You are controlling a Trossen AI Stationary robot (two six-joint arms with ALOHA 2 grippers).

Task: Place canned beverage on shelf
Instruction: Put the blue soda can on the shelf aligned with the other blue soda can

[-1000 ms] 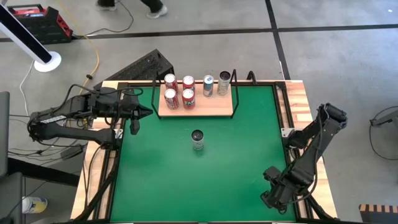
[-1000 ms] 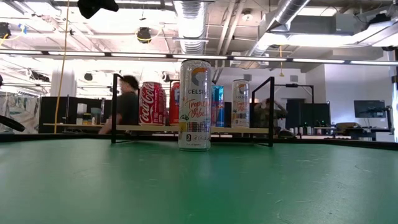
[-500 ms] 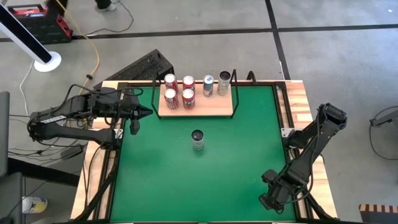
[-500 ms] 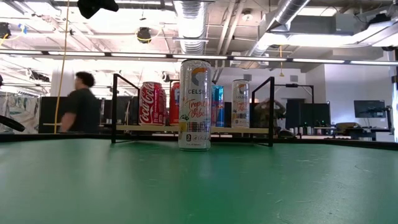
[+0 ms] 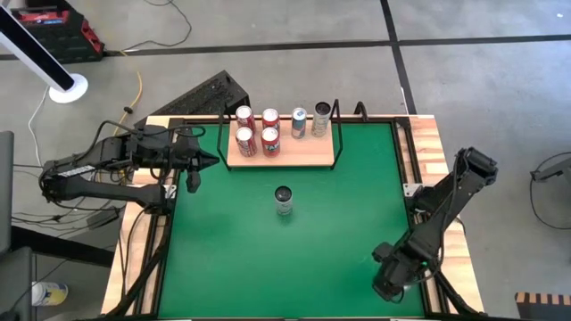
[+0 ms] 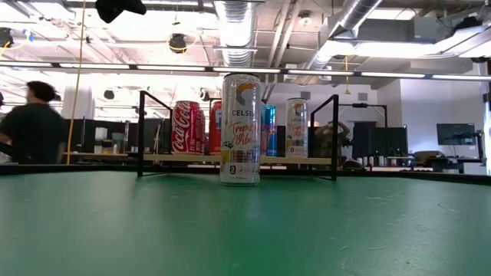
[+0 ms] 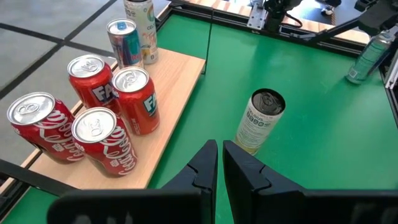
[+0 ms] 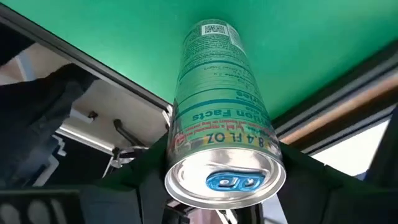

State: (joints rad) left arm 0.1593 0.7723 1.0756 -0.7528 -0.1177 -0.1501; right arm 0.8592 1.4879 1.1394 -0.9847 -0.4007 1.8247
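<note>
While the right gripper (image 5: 385, 287) sits at the near right corner of the green counter (image 5: 232, 259), its jaws clenched on a pale green can (image 8: 222, 118), a tall Celsius can (image 5: 283, 201) stands mid-counter. The left gripper (image 7: 220, 163), jaws closed and empty, hovers left of the shelf (image 5: 308, 153), which carries six cans.
</note>
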